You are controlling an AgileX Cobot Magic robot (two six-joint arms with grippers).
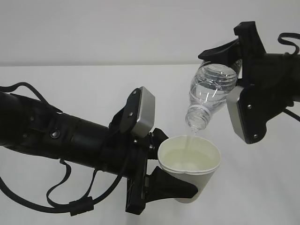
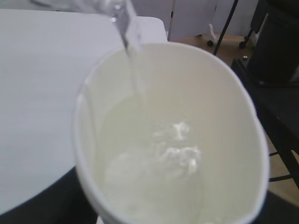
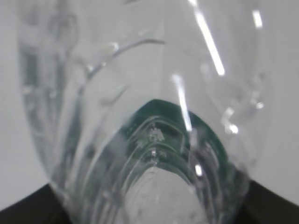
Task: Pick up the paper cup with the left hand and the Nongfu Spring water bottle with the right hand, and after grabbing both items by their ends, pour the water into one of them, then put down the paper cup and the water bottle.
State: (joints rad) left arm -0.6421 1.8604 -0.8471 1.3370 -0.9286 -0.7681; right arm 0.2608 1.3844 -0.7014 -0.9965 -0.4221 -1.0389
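Observation:
The white paper cup (image 1: 190, 164) is held off the table, my left gripper (image 1: 179, 163) shut on its sides with black fingers above and below it. My right gripper (image 1: 225, 70) is shut on the base end of the Nongfu Spring water bottle (image 1: 211, 91), which tilts neck-down over the cup. A thin stream of water (image 1: 191, 137) falls from the neck into the cup, which holds pale liquid. In the left wrist view the cup (image 2: 224, 107) fills the frame and the stream (image 2: 133, 60) splashes inside. The right wrist view shows the clear bottle (image 3: 117, 93) and its green label (image 3: 161, 116) up close.
Both arms hang over a white table (image 1: 70, 89). Black cables (image 1: 79, 204) loop under the left arm. Past the table's far edge, the left wrist view shows a wooden floor and black stand legs (image 2: 275, 46).

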